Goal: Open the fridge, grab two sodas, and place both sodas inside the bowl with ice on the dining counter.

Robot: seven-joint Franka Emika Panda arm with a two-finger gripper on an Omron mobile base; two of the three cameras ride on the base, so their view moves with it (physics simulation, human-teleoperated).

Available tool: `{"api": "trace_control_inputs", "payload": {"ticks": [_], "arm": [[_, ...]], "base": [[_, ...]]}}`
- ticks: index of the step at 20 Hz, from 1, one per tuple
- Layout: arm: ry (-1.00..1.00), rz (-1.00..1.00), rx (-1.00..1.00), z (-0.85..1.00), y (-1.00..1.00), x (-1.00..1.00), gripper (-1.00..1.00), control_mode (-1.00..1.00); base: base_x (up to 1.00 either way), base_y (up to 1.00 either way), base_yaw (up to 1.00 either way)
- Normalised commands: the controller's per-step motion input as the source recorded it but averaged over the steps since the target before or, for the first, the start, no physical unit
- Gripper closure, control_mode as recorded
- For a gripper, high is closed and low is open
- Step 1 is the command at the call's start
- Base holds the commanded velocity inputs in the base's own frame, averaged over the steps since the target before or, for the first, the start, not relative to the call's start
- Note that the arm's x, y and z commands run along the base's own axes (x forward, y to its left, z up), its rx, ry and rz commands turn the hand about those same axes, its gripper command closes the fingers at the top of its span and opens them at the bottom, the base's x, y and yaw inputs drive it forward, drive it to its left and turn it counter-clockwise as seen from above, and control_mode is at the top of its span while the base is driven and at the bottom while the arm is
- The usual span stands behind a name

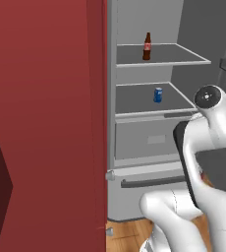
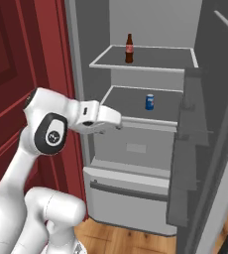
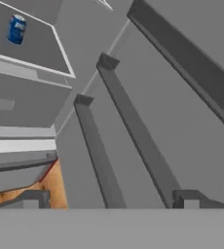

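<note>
Fridge (image 2: pixel 136 163) stands open with one soda bottle (image 2: pixel 129 48) upright on its top shelf (image 2: pixel 150 62) and a blue can (image 2: pixel 149 101) on the shelf below, while the fingers (image 3: pixel 109 204), spread and empty, face the door bins, so grabbing remains.

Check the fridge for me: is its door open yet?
Open. The fridge interior shows: a soda bottle upright on the top shelf, a blue can below, and the door swung out on the right.
</note>
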Motion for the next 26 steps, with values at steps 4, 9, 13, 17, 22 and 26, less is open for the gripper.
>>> {"api": "trace_control_inputs", "payload": {"ticks": [4, 9, 13, 17, 22, 26], "arm": [[-0.07, 0.22, 0.21, 0.05, 0.0, -0.09, -1.0, -1.0], [-0.02, 0.34, 0.22, -0.02, 0.22, -0.07, -1.0, -1.0], [0.0, 0.24, 0.04, -0.01, 0.65, -0.12, -1.0, -1.0], [0.0, 0.23, 0.0, -0.09, 0.3, -0.23, -1.0, -1.0], [0.05, 0.16, -0.02, -0.36, 0.28, -0.09, -1.0, -1.0], [0.01, 0.04, 0.0, -0.08, 0.0, 0.0, -1.0, 1.0]], "base": [[0.0, 0.0, 0.0], [0.0, 0.0, 0.0], [0.0, 0.0, 0.0], [0.0, 0.0, 0.0], [0.0, 0.0, 0.0], [0.03, -0.11, 0.0]]}}
